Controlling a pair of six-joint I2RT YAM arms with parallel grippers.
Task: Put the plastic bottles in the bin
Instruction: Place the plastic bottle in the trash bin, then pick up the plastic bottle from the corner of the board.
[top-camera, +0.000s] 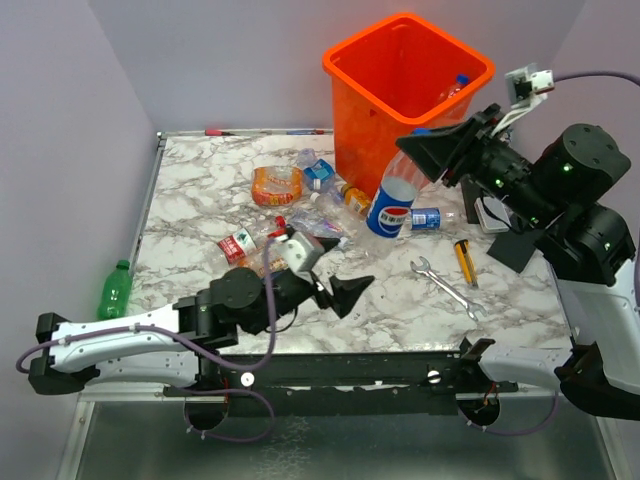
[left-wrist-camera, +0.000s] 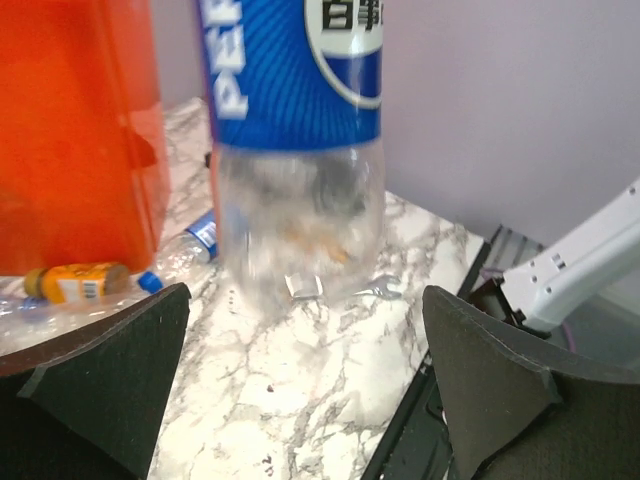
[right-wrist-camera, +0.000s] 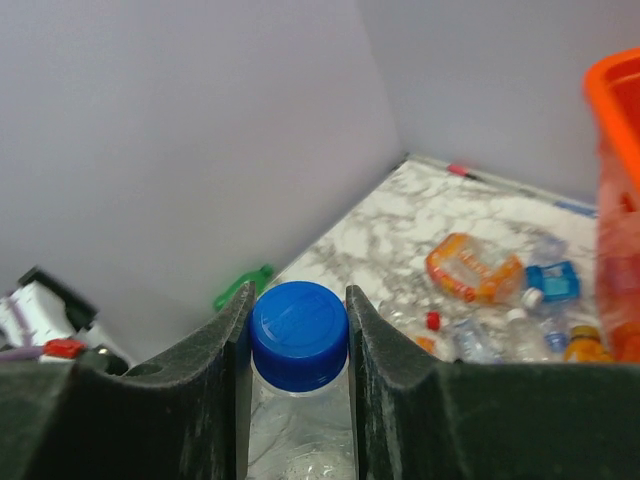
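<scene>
Where right pincer (right-wrist-camera: 297, 300) clamps, Pepsi bottle (top-camera: 393, 208), blue cap (right-wrist-camera: 298, 340)

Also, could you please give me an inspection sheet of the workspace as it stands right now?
Surface: marble table top, no spills seen.
Job's things: orange bin upright at the far edge, with at least one bottle inside; Pepsi bottle tilted in front of it; loose bottles heaped left of the bin; green bottle at the table's left edge.
Clutter: wrench and yellow-handled tool near the right side.
Grippers: left gripper open and empty, facing the Pepsi bottle; right gripper shut on that bottle at its blue cap.
Cables: purple cable hangs in a loop by the left arm; another runs off the right wrist.
Surroundings: plain lilac walls.
</scene>
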